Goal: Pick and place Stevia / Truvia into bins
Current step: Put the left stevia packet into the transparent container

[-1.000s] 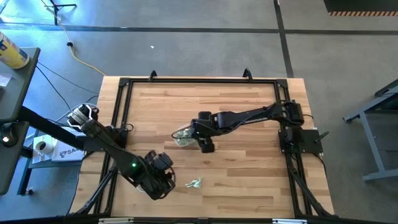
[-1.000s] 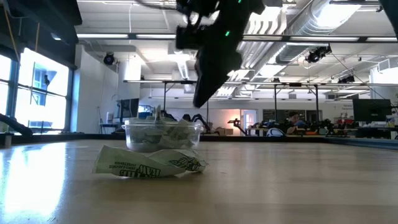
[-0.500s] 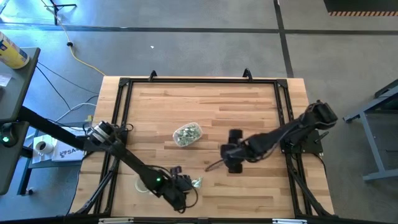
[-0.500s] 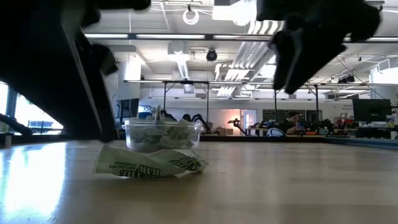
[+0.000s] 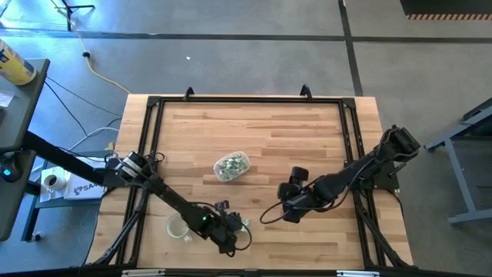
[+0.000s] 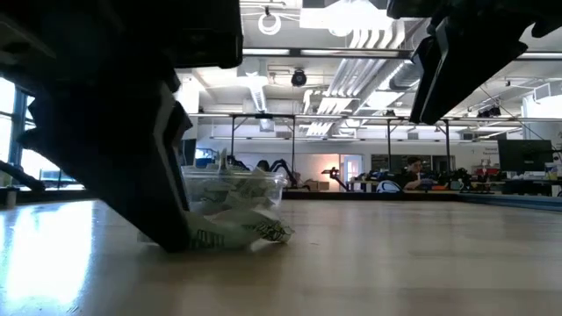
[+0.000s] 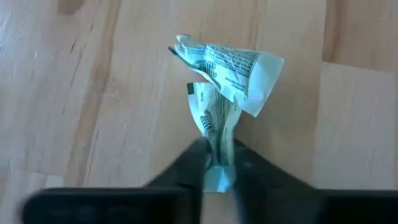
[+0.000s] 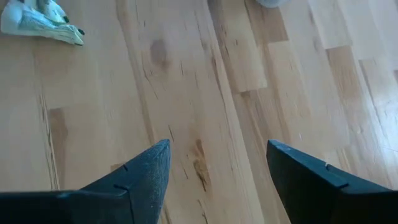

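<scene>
Left pincer low, pinching sachet, right pincer spread.

Around sachet: the left gripper pinched its tail; bare wooden table lay beyond.
Right gripper: fingers spread above bare wood.
Obstacles: clear tub mid-table; round cup near the front-left edge.
</scene>
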